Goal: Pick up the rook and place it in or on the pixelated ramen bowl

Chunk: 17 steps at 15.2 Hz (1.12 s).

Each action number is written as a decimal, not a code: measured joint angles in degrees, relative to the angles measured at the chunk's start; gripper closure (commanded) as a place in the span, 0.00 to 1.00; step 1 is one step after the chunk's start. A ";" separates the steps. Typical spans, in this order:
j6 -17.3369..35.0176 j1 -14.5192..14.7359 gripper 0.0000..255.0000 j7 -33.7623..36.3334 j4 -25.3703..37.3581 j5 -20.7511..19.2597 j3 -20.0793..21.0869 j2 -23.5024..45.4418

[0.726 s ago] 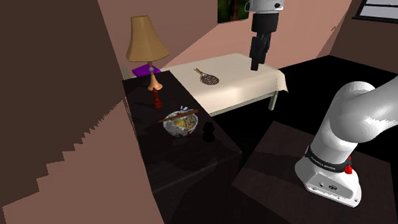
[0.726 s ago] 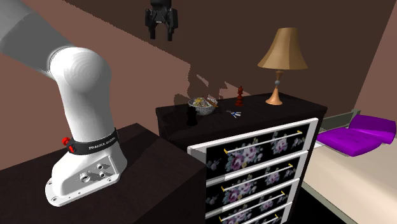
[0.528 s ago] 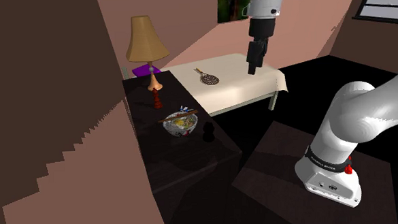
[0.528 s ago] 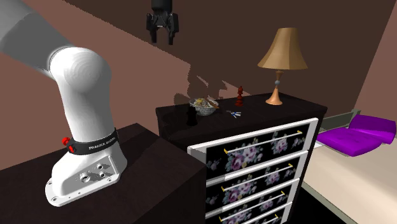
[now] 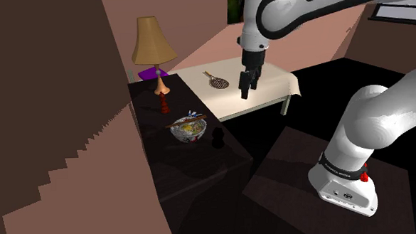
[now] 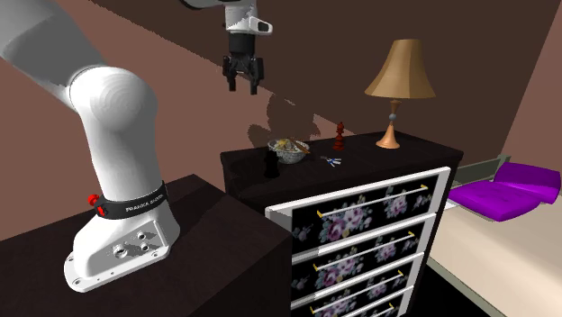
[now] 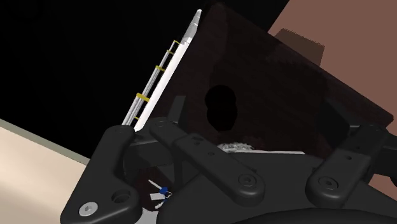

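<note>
Rook (image 5: 217, 139) black, rounded, seemingly matte, beside patterned bowl (image 5: 189, 129).

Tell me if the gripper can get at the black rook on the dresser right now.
Probably yes. The gripper hangs open in free air, and the rook stands upright beside the ramen bowl, apart from it, with nothing above it to block a descent.

wrist view | ramen bowl (image 7: 236, 146) mostly hidden behind gripper (image 6: 243, 87); rook (image 7: 221, 105) detail unreadable
</note>
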 measured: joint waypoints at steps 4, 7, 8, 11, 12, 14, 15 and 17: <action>9.88 -0.20 0.00 1.41 -2.84 -0.39 1.76 6.22; 16.69 -0.44 0.00 3.10 -3.47 -1.08 3.25 11.82; 18.72 -0.57 0.00 3.72 -3.31 -1.46 3.71 13.77; 25.21 -1.52 0.00 5.52 -1.97 -3.51 4.71 21.19; 27.14 -1.93 0.00 5.97 -1.66 -4.37 4.79 23.25; 31.27 -2.32 0.00 8.11 -0.65 -6.42 5.49 28.11; 33.36 -2.64 0.00 9.13 0.09 -7.76 5.59 30.83; 36.74 -2.93 0.00 11.63 2.24 -10.80 5.60 36.18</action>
